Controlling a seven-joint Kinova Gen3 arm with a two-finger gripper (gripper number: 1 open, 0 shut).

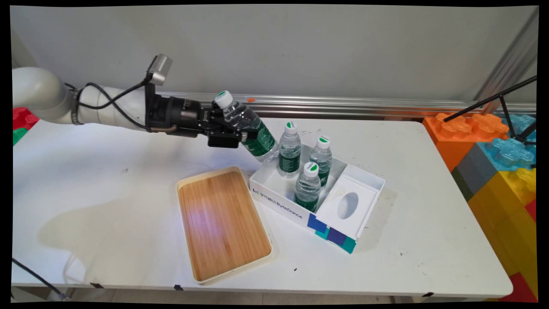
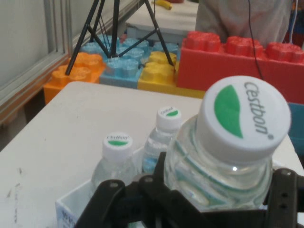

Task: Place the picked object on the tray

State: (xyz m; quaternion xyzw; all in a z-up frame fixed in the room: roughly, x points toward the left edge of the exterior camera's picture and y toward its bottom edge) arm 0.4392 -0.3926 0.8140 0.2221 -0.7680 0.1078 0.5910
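Bottle (image 1: 246,126), tilted, hangs clamped in the gripper (image 1: 240,136) over the white box's (image 1: 274,198) far-left corner, three bottles standing inside; lifting looks underway. From the hand, its cap (image 2: 243,113) looms, fingers (image 2: 107,199) pinching below.

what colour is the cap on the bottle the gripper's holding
White with a green leaf mark and grey lettering; the held bottle's cap shows best in the hand view.

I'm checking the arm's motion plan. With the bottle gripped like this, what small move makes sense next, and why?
Probably lift a little more. The black two-finger tool holds a clear plastic water bottle with green label tilted, its base still close above the white cardboard box's far corner, beside three upright bottles.
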